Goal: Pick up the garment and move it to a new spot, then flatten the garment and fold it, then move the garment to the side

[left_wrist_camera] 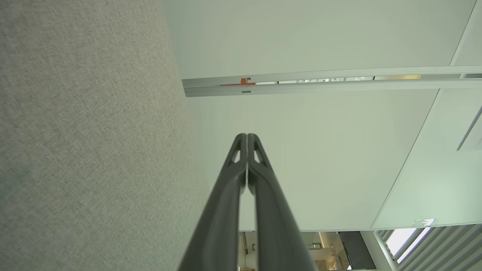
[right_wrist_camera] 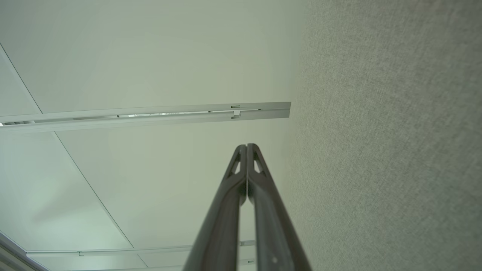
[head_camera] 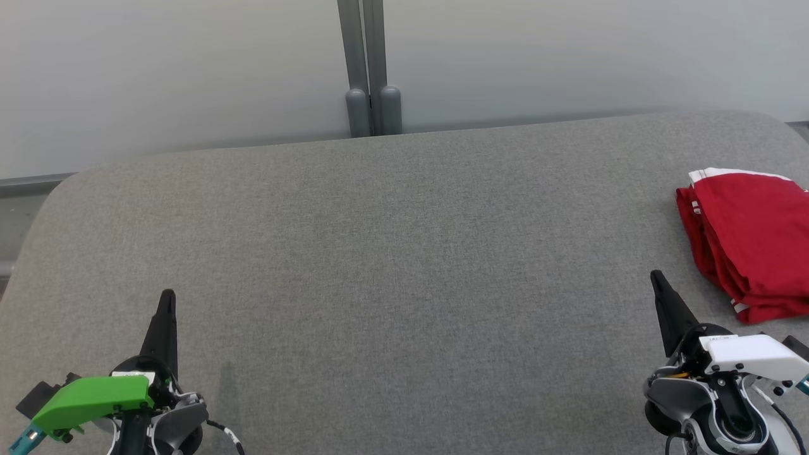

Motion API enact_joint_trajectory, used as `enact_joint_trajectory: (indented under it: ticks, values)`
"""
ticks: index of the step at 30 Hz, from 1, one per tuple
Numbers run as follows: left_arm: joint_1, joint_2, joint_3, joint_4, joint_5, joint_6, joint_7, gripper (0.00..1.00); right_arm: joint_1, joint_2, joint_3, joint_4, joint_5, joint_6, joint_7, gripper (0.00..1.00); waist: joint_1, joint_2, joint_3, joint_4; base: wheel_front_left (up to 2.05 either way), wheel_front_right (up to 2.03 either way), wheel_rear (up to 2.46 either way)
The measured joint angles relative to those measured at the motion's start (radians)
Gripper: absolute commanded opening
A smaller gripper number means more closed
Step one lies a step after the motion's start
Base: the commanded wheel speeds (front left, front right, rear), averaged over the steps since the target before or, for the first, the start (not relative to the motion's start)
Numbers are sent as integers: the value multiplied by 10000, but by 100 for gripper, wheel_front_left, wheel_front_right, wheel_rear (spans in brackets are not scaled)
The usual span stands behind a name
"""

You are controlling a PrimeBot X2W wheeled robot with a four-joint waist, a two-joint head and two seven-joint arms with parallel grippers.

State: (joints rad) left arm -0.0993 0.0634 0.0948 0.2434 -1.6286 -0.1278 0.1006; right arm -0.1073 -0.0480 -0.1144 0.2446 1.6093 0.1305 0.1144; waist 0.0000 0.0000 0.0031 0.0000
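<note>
**Folded red garment at right edge of frame; both grippers clenched on nothing**

In the head view, the red garment (head_camera: 749, 246) lies folded into a compact stack at the right edge of the frame, a little above mid-height, on the grey fabric surface (head_camera: 404, 253). A white band runs along its upper edge, and small white trim shows at its left side and lower corner. The frame cuts off its right side.

The left gripper (head_camera: 167, 296) rises from the lower left of the frame, its two dark fingers pressed together into a single point, with a green cover (head_camera: 91, 398) on the wrist below it. The right gripper (head_camera: 657, 276) stands at the lower right, likewise pinched to one point, with a white cover (head_camera: 755, 354) behind it. Its tip is near the garment's lower left corner but apart from it.

In each wrist view, the gripper's own fingers (left_wrist_camera: 226, 210) meet at the tips with nothing between them, a thin slit showing lower down. Beyond them are grey fabric on one side and pale panels crossed by a light rail.

Behind the surface, at the top centre of the head view, a grey post (head_camera: 370, 69) splits the pale wall.
</note>
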Motion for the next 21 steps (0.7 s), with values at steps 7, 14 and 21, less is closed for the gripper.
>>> enact_joint_trajectory:
  ticks: [7, 14, 21]
  values:
    - [0, -12, 13, 0, 13, 0, 8, 0, 0, 0, 0, 0, 0, 0, 0, 0, 0, 0, 0, 0, 0, 0, 0]
    - [-1, -29, 27, 2, 25, 0, 25, 0, 0, 0, 0, 0, 0, 0, 0, 0, 0, 0, 0, 0, 0, 0, 0]
    - [-2, -38, 40, 2, 27, 0, 33, 0, 0, 0, 0, 0, 0, 0, 0, 0, 0, 0, 0, 0, 0, 0, 0]
